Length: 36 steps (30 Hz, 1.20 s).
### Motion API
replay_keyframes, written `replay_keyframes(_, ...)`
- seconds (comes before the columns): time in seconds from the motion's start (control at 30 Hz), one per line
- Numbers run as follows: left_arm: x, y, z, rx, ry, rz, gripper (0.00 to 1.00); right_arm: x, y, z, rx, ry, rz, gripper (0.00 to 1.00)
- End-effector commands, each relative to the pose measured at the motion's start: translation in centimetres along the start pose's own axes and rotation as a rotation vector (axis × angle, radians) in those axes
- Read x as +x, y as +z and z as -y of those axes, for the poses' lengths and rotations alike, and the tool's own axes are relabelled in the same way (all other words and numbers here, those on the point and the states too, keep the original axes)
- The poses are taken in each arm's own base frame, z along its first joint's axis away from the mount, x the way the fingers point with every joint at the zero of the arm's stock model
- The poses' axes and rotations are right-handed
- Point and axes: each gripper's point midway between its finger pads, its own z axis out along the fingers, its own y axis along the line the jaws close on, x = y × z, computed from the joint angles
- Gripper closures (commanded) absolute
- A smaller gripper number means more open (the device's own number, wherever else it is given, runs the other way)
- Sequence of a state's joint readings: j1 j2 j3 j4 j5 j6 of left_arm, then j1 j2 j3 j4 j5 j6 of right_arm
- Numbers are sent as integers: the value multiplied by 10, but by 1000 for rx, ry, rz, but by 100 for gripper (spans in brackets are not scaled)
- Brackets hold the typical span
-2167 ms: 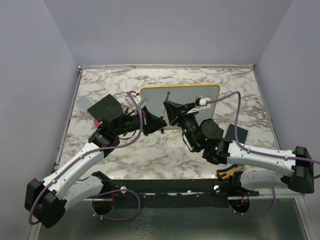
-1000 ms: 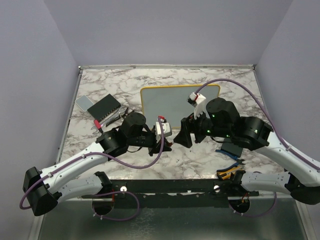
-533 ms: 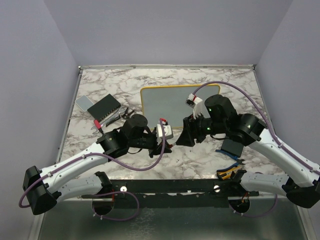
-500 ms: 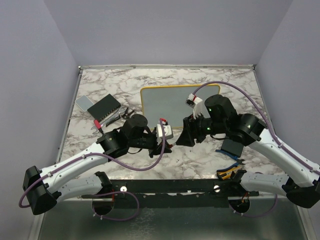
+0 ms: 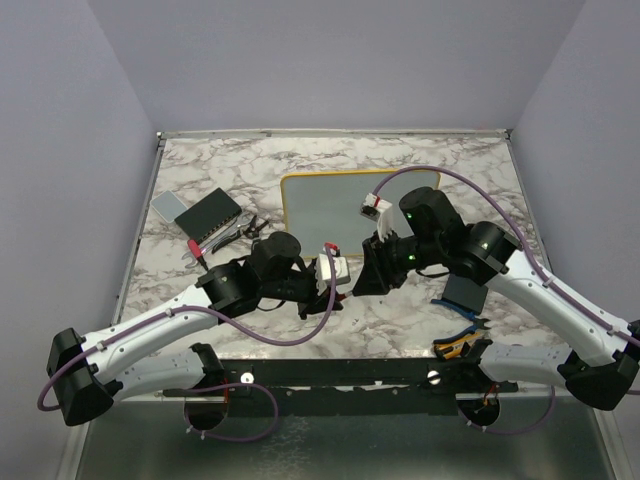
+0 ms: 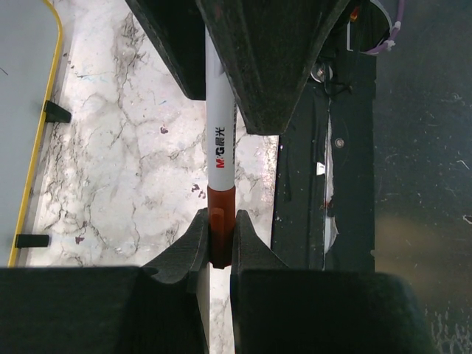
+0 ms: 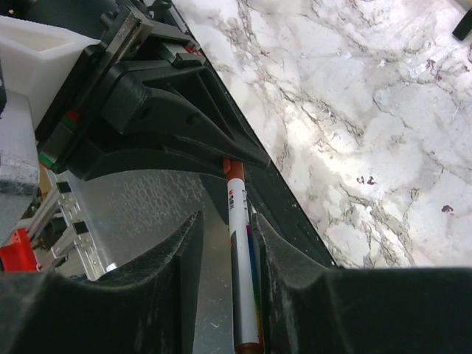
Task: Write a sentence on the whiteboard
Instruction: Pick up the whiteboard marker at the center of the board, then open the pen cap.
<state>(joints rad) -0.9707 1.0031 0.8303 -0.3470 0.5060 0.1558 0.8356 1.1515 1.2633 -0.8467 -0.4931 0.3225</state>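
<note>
Left jaws pinch the red-brown end (image 6: 220, 221) of a slim white marker (image 6: 219, 133). Right jaws straddle its smooth barrel; whether they grip, I cannot tell.

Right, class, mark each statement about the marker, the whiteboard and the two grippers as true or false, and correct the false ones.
1. The left gripper has its jaws shut on the red end of the marker. True.
2. The marker's tip is pressed on the whiteboard. False: the marker is held between the two grippers, off the board, on its near side.
3. The right gripper has its jaws on either side of the marker's white barrel. True.
4. The whiteboard has a blue frame. False: its frame is yellow.
</note>
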Motion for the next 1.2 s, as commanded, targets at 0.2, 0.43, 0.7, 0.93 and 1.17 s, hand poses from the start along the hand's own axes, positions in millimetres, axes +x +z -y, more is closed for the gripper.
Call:
replay_keyframes(0.2, -4, -1, -1, -11, 28, -28, 100, 7, -5, 0, -6, -19, -41, 72)
replay_keyframes(0.43, 1, 1, -1, -14, 33, -46, 100, 6, -6, -1, -14, -38, -32, 99)
replay_keyframes(0.7, 16, -2, -15, -123, 81, -22, 100, -12, -36, -2, 65, -123, 61, 100)
replay_keyframes(0.93, 19, -2, -18, -145, 103, -23, 100, -17, -62, -5, 112, -187, 86, 100)
replay_keyframes(1.17, 28, 2, -16, -163, 121, -49, 100, -15, -80, -13, 116, -216, 74, 100)
